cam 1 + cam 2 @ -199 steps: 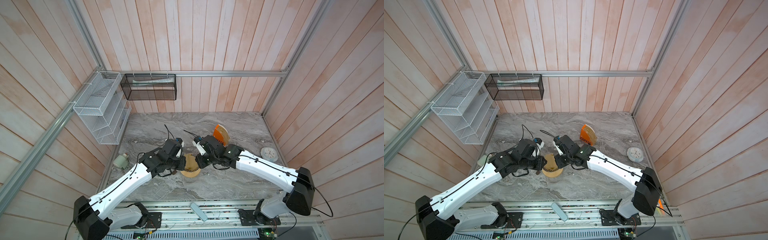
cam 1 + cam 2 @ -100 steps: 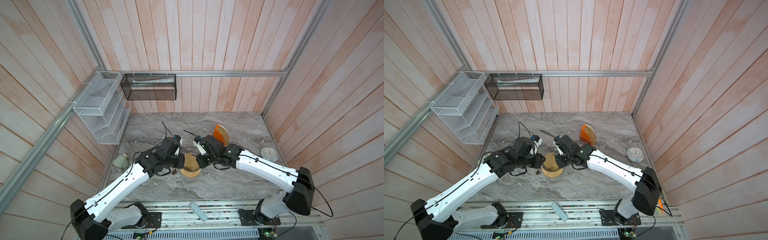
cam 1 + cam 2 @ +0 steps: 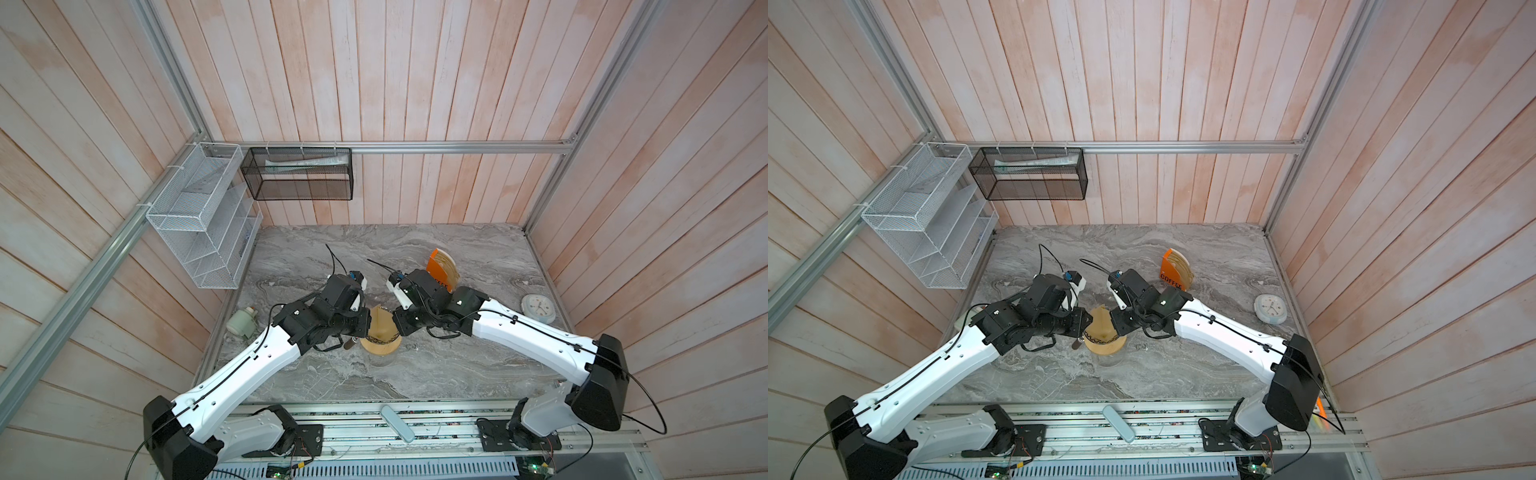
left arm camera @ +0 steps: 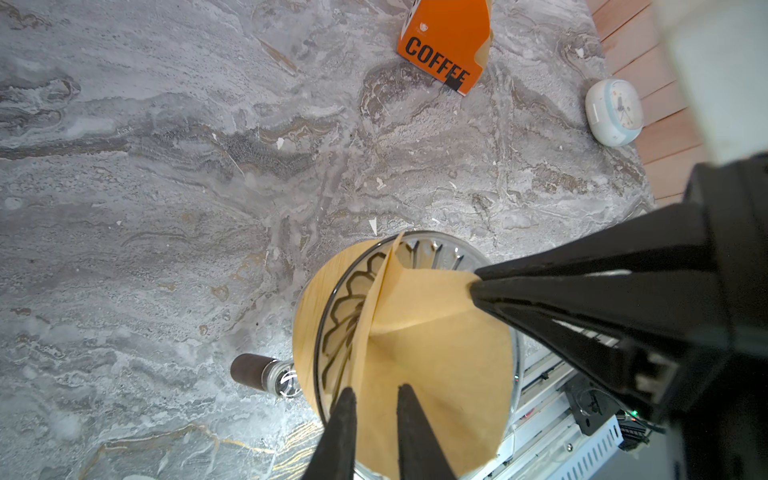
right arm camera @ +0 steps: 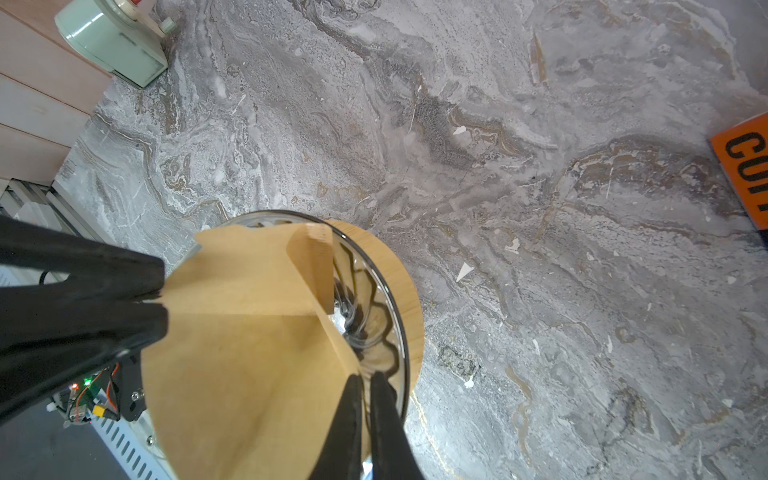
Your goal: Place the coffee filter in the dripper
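Note:
The tan coffee filter (image 3: 380,324) (image 3: 1100,326) stands half-opened in the mouth of the smoky ribbed dripper (image 4: 440,249) (image 5: 368,291). The dripper rests in a pale wooden ring (image 4: 307,316) (image 5: 409,316) on a glass jug with a dark handle (image 4: 249,370). My left gripper (image 4: 376,392) (image 3: 365,326) is part open around the filter's (image 4: 432,332) left rim. My right gripper (image 5: 368,380) (image 3: 399,328) is shut on the filter's (image 5: 249,332) right rim, close inside the dripper's wall. One folded flap stands up at the far side. The filter's point is hidden.
An orange COFFEE stand (image 3: 442,270) (image 4: 444,41) with more filters stands behind the right arm. At the right wall lies a white round clock (image 3: 538,308) (image 4: 615,112). A pale green bottle (image 3: 243,322) (image 5: 112,41) lies at the left edge. Wire racks (image 3: 199,216) hang on the left wall.
The left arm's elbow has drifted a little to the left. Both grippers stay at the filter over the dripper.

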Robot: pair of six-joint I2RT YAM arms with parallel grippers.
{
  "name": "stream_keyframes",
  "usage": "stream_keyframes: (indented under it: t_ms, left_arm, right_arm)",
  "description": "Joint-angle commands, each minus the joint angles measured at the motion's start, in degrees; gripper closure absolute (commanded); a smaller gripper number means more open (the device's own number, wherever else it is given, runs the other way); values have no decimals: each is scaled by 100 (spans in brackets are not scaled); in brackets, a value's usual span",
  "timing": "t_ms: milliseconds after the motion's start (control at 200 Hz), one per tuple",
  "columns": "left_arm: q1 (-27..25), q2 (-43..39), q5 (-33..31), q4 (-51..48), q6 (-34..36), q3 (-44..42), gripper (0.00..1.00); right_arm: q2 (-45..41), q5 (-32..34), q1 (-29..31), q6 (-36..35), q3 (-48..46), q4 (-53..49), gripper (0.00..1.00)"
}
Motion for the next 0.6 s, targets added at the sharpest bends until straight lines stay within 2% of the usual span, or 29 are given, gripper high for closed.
stream_keyframes:
  t_ms: [0,595]
  left_arm:
    - [15,54,123,138,57,-193,79]
    - [28,-47,9,149,24,-351,79]
  right_arm:
    - [23,128,6,-60,117,-216,90]
    - [38,141,6,-44,148,-202,89]
